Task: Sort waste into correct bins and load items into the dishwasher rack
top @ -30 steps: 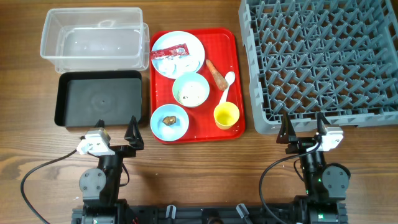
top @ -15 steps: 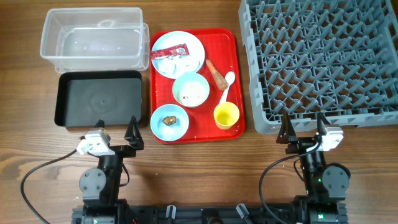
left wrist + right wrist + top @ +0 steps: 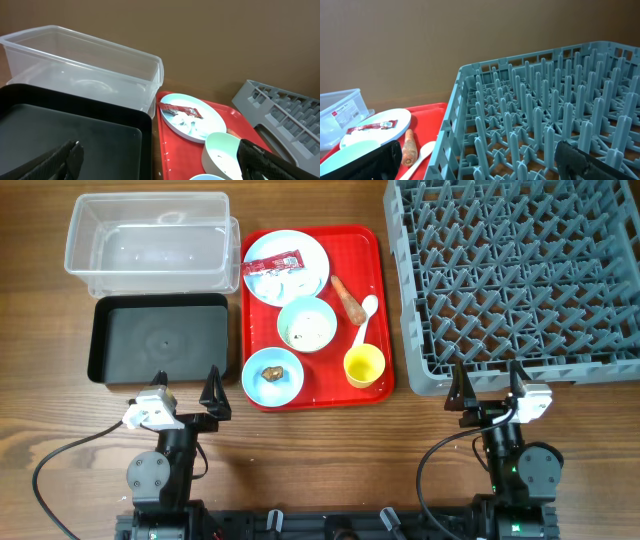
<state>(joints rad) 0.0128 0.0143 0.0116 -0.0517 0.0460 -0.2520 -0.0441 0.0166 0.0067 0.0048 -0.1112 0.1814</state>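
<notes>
On the red tray (image 3: pixel 375 280) sit a pale blue plate (image 3: pixel 305 275) with a red-and-white sachet (image 3: pixel 272 263) and white tissue (image 3: pixel 280 280), a mint bowl (image 3: pixel 306 324) with rice grains, a blue bowl (image 3: pixel 272 376) with a brown lump (image 3: pixel 273 371), a yellow cup (image 3: pixel 364 366), a white spoon (image 3: pixel 364 316) and a carrot stick (image 3: pixel 347 298). The clear tub (image 3: pixel 148 243) and black tub (image 3: pixel 160 338) lie left. The grey rack (image 3: pixel 520 275) lies right. My left gripper (image 3: pixel 187 395) is open near the black tub's front. My right gripper (image 3: pixel 488 387) is open at the rack's front edge.
The wrist views show a brown wall behind the table. The tray (image 3: pixel 240 115) sits between the black tub (image 3: pixel 75 135) and the rack (image 3: pixel 545 115). Bare wooden table lies in front of the tray between the two arms.
</notes>
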